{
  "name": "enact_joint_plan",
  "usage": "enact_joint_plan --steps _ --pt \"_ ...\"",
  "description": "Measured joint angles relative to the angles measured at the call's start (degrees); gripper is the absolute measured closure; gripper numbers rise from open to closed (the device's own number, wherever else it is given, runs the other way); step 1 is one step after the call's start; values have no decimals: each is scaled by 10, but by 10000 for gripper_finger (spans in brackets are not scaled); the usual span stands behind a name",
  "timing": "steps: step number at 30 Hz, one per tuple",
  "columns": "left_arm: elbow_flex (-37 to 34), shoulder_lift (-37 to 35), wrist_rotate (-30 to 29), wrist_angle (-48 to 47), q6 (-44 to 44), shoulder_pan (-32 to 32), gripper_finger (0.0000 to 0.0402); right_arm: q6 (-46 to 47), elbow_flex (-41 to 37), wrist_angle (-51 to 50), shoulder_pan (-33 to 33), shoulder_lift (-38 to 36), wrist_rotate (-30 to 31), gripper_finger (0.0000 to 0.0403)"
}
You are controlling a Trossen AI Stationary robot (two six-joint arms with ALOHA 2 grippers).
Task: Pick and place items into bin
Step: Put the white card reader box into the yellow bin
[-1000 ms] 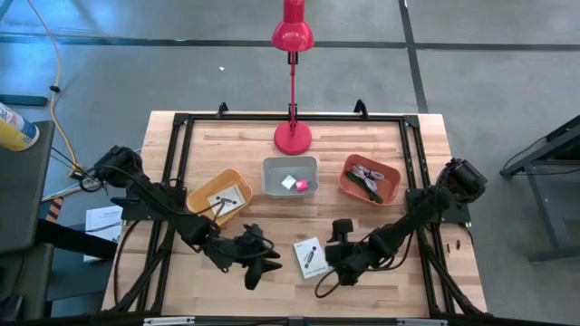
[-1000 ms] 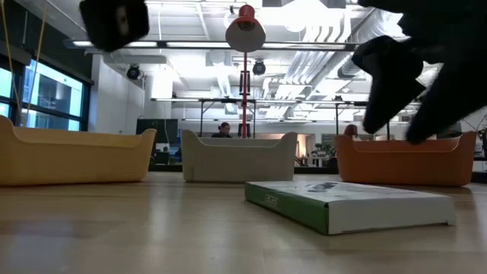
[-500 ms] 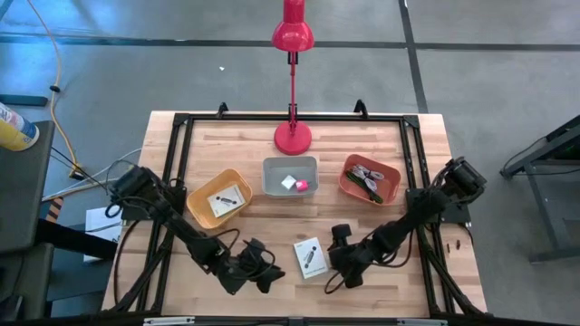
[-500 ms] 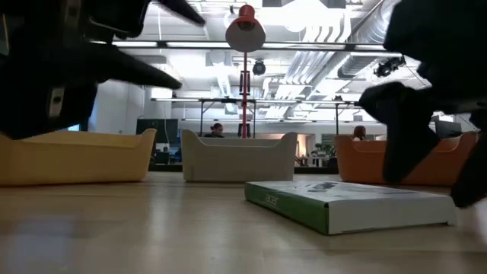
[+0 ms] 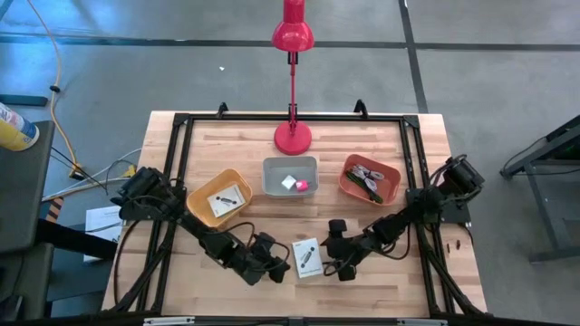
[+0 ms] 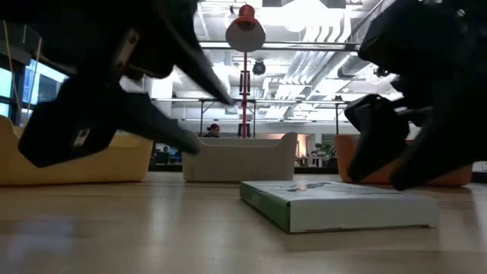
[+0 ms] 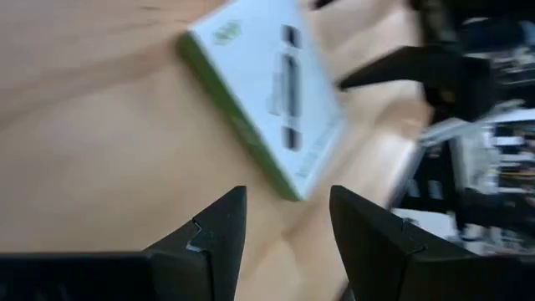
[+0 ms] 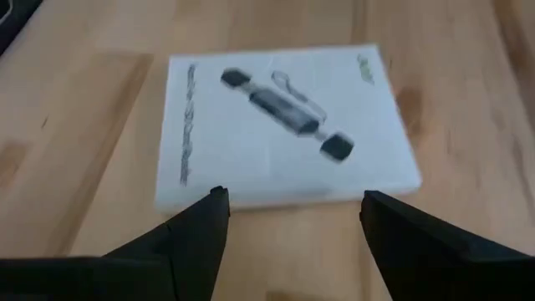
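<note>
A flat white card (image 5: 307, 258) with black print and a green side (image 6: 266, 209) lies flat on the wooden table near its front edge. My left gripper (image 5: 277, 264) stands open just left of it, low over the wood, with nothing between its fingers (image 7: 284, 201). My right gripper (image 5: 333, 260) stands open at the card's right side, its two fingertips spread along the card's nearest edge (image 8: 292, 201). In the yellow bin (image 5: 201, 206) lies a second white card (image 5: 222, 199). A pink cube (image 5: 303, 186) and a white cube (image 5: 288, 182) sit in the grey bin (image 5: 272, 177). My right gripper has its fingertips (image 8: 216, 199) at the card's edge (image 8: 276, 201), slanting down from the table's right. Whether they touch the card I cannot tell.
An orange bin (image 5: 349, 186) at the back right holds silvery bits and a green stick. A red desk lamp (image 5: 293, 136) stands behind the grey bin. A black frame (image 5: 177, 163) runs along the table's sides. Bare wood lies between the bins and the card.
Both grippers have come down toward the card. My left one has moved toward the table's right and rolled about its own axis; my right one has tipped downward. The card has turned and shifted slightly toward the table's left.
</note>
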Motion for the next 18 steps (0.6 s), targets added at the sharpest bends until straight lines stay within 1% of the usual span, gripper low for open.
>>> enact_joint_plan --steps 5,10,18 --pt "0 0 35 -28 -9 17 241 -7 3 -1 -9 3 -5 144" --pt "0 0 62 -45 -11 32 241 -1 3 -1 -12 28 -40 144" --pt "0 0 89 -53 -11 51 241 0 3 22 -13 37 -43 144"
